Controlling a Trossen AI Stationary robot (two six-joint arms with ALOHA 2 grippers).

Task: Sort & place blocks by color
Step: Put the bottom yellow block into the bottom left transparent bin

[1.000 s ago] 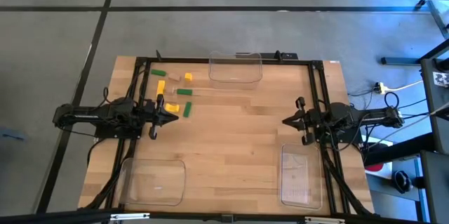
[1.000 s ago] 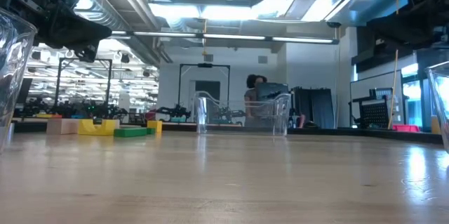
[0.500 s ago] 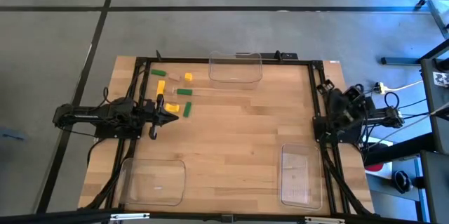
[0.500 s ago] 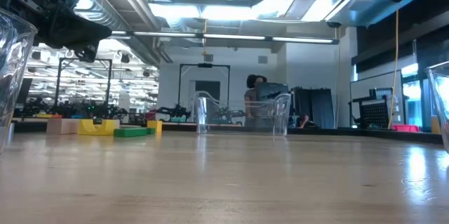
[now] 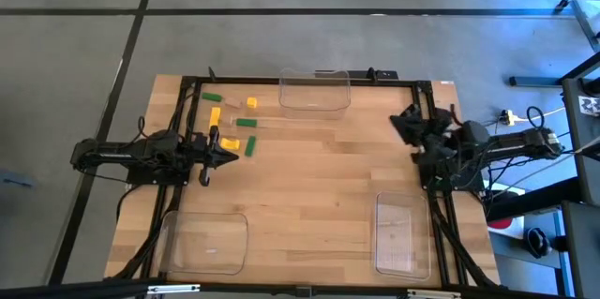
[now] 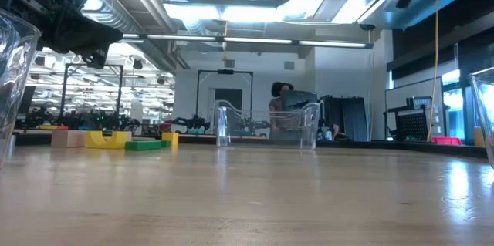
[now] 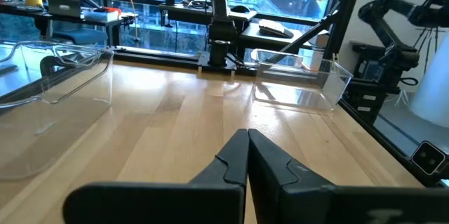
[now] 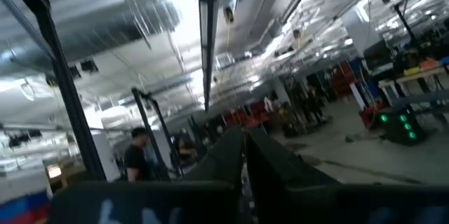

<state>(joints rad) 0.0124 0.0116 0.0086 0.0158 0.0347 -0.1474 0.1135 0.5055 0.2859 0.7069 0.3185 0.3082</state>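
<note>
Several blocks (image 5: pixel 232 118), yellow and green (a tan one shows only faintly in the high view), lie scattered at the table's (image 5: pixel 309 177) far left, none in the trays (image 5: pixel 314 90). The left hand (image 5: pixel 230 155), fingers together, hovers just beside them; it should open before descending on one. The right hand (image 5: pixel 401 121), fingers together, is moving up at the table's right edge.

Left arm is extended low from the table's (image 5: pixel 309 186) left edge, wrist level, left gripper (image 5: pixel 232 156) pressed closed, fingertips (image 7: pixel 247 137) touching. Right arm is folded at the table's right edge, wrist tilted upward, right gripper (image 5: pixel 401 121) raised toward the far right corner, fingers closed together.
</note>
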